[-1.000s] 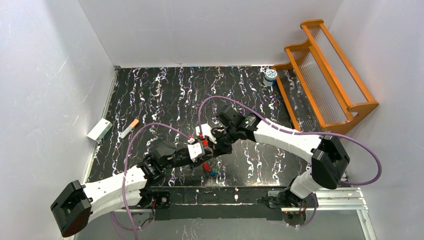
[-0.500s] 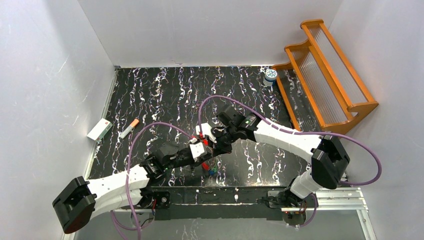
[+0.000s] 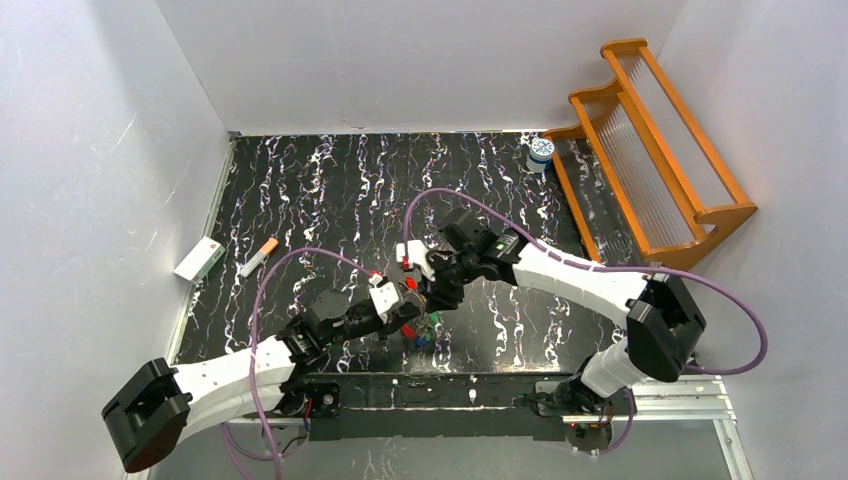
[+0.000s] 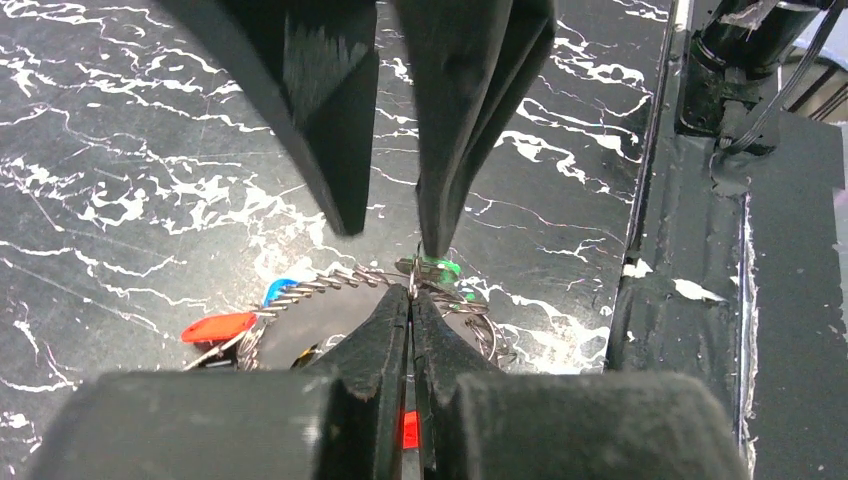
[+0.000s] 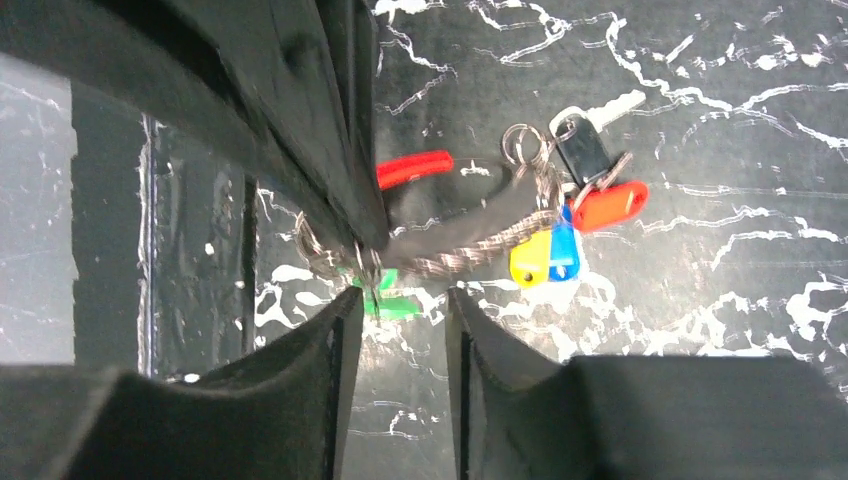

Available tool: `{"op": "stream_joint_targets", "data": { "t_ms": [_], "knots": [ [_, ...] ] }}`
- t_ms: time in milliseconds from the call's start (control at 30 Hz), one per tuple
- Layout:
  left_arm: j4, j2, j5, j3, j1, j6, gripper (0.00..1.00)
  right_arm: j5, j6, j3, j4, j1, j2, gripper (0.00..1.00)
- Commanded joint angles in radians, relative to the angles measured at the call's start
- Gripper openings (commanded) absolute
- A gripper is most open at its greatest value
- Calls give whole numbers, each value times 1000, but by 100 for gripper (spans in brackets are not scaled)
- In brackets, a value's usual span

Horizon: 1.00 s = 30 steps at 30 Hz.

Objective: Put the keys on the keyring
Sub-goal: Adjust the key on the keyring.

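Closely, left gripper [image 4: 412, 296] pinches the keyring [image 4: 478, 306] — right gripper [image 5: 400, 300] spread just opposite, keys [image 5: 556, 254] alongside.

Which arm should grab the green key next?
Probably the right. The right gripper is open, with the green key at the gap between its fingertips. The left gripper is busy: it is shut on the keyring.

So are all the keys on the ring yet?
Nearly, I think. The red key, blue key and yellow key already hang in the bunch. The left jaws are shut on the ring by the green key; the right jaws are open beside it. Left: green, if it isn't threaded yet; I cannot tell.
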Motion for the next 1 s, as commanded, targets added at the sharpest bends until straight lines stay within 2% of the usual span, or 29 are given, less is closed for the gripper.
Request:
{"op": "stream_joint_targets", "data": {
  "t_ms": [0,133,300,567,667,967],
  "knots": [
    [89,-61,-79,-42,-2,-75,0,-105,91,-92,167,-95,-120,48],
    [165,-96,-108,-87,-2,-129,0,-258,153,-186,321,-184,-205,58],
    [280,-112,-95,-131,-3,-156,0,-381,225,-279,483,-222,-270,60],
    [412,-109,-45,-163,-3,-158,0,-517,344,-340,705,-223,-250,54],
    [442,-107,-31,-170,-1,-165,0,-528,354,-347,741,-223,-228,50],
    [462,-101,-26,-170,-2,-175,0,-575,415,-357,853,-222,-153,47]
  ]
}}
